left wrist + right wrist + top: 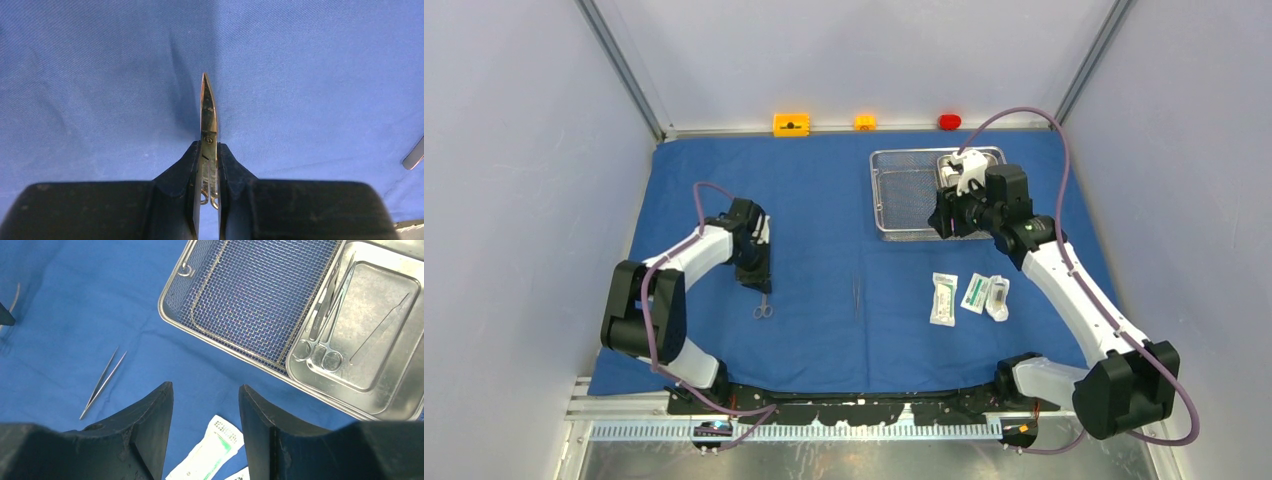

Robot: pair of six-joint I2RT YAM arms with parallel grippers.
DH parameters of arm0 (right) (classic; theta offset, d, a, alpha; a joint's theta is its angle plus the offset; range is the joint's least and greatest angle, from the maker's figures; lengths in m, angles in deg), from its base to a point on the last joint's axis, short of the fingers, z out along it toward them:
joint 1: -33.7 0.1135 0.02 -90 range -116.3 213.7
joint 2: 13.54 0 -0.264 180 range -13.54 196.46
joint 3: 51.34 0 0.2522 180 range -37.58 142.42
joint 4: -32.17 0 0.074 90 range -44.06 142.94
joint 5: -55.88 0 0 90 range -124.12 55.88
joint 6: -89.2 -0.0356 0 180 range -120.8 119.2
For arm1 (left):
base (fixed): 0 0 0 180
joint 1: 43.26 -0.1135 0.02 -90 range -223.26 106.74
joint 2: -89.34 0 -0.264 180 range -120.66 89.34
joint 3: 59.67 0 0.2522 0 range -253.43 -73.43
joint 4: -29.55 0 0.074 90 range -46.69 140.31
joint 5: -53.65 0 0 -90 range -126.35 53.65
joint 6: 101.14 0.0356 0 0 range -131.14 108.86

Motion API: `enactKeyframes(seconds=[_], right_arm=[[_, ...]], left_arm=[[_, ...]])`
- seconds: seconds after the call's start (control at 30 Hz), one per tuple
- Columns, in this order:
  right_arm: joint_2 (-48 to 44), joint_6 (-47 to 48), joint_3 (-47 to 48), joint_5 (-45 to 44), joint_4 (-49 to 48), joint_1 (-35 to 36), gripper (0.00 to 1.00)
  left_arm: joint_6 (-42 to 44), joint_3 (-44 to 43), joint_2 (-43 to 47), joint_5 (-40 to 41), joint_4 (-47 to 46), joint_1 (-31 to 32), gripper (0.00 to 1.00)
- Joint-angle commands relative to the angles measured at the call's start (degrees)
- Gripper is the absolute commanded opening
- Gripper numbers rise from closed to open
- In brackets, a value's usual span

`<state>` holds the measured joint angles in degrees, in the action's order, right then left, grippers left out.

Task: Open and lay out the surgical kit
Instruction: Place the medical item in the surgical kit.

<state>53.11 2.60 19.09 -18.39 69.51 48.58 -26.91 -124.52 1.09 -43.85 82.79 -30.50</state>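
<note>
Currently | left hand (pixel 209 148) clamps one scissors (pixel 208 110), handles mostly hidden | right hand (pixel 206 400) open, empty | tray (pixel 395 390) cut off at frame edge | three packets (pixel 975 292), one tweezers (pixel 857 297)

Body: left arm (pixel 696 252), right arm (pixel 1074 285) share one build. White link shells, black joint housings, bulky black shoulder blocks. One mauve cable (pixel 1064 150) per arm, run outside links. White mount (pixel 967 172) at right wrist. On left end effector (pixel 209 145) and right end effector (pixel 205 387): matte black wedge fingers (pixel 150 430), tapered tips.
</note>
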Motion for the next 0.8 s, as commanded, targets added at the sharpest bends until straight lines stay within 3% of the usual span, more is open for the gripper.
enactKeyframes(seconds=[0.0, 0.37, 0.77], right_arm=[[0.31, 1.01, 0.29, 0.93, -1.68, -0.23, 0.56], [0.47, 0.91, 0.20, 1.66, -1.60, -0.28, 0.56], [0.59, 0.91, 0.12, 1.76, -1.49, -0.31, 0.56]], left_arm=[[1.30, -2.08, -0.24, 0.67, -1.52, 0.58, 0.02], [1.37, -2.47, -2.54, 0.13, -2.34, 1.13, 0.05], [1.00, -2.66, -3.62, -0.87, -2.57, 1.14, 0.15]])
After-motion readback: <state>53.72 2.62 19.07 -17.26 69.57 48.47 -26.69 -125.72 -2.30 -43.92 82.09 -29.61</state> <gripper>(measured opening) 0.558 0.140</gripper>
